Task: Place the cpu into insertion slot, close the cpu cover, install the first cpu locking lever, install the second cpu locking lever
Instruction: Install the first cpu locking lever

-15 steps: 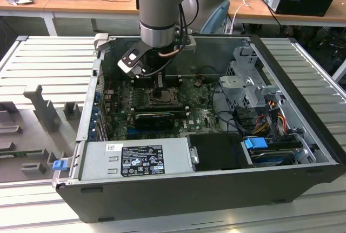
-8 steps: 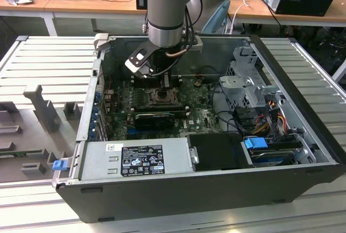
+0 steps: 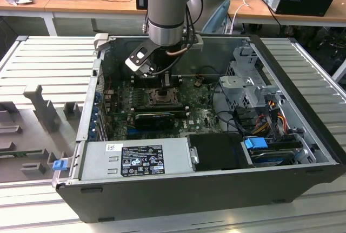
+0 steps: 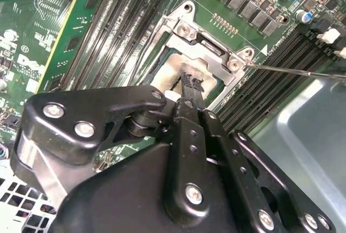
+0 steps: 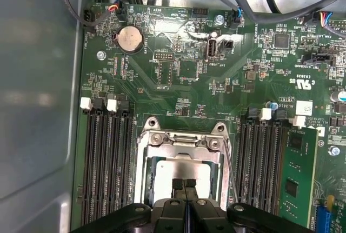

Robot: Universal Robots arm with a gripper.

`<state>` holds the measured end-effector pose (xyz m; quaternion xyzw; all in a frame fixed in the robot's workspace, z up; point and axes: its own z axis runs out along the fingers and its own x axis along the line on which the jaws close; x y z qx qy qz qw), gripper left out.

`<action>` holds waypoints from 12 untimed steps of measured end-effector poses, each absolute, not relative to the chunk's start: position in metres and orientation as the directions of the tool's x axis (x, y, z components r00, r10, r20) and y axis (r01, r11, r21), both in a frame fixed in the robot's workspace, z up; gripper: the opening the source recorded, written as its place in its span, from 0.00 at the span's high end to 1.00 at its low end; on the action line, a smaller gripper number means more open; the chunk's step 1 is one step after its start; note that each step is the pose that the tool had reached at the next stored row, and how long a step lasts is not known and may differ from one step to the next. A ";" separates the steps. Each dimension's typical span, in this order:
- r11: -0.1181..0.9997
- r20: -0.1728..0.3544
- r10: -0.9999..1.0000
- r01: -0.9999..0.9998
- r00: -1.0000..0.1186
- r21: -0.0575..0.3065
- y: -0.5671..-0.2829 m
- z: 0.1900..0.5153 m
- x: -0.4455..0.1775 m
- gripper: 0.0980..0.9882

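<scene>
- The claw (image 5: 185, 190) hangs low over the insertion slot (image 5: 144, 154) on the motherboard (image 5: 184, 71), inside the open computer case (image 3: 216, 190) that lies on the worktop (image 3: 48, 60).
- Its fingertips are pressed together with nothing visible between them. In both wrist views they sit right at the pale top of the cpu (image 5: 165, 173).
- The cpu lies flat inside the slot, between the two banks of memory slots (image 5: 105, 157).
- The cpu cover (image 5: 184, 144) seems to be down as a metal frame around the chip, though whether it is fully seated cannot be told.
- A thin locking lever (image 4: 303, 72) juts out over the memory slots in the second wrist view, apparently unlatched.
- Judged from this, seating the cpu looks done and the cover step is in hand. Any push here calls for a light, straight touch, given the delicate contacts underneath.
</scene>
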<state>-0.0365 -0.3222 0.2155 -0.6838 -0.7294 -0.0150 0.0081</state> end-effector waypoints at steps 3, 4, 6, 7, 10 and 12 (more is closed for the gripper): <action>0.064 0.032 0.997 0.998 -0.065 0.011 -0.322 0.217 -0.037 0.99; 0.064 0.032 0.997 0.998 -0.065 0.011 -0.322 0.218 -0.037 0.99; 0.064 0.032 0.997 0.998 -0.065 0.011 -0.322 0.221 -0.037 0.99; 0.064 0.032 0.997 0.998 -0.065 0.011 -0.322 0.222 -0.037 0.99; 0.064 0.032 0.997 0.998 -0.065 0.011 -0.322 0.229 -0.037 0.99; 0.064 0.031 0.997 0.998 -0.065 0.011 -0.322 0.235 -0.037 0.99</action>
